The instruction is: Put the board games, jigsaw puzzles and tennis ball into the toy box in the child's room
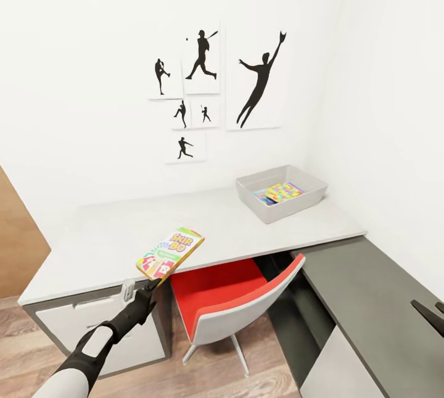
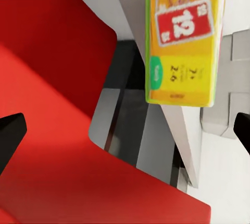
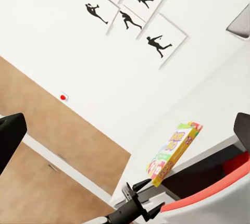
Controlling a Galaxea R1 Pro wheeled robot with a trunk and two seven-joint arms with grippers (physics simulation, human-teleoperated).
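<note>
Not gripped, its near corner at the open left claw (image 1: 150,286), the Skip-Bo box (image 1: 170,253) lies jutting over the near edge of the table (image 1: 111,231), above the red chair (image 1: 228,299); it should be carried level to the right and far, and let go only once fully above the toy box (image 1: 281,193), which already holds the multicoloured puzzle (image 1: 280,192). It is a flat, printed carton, yellow and green with red cards. The right claw (image 3: 125,130) is open and empty.
</note>
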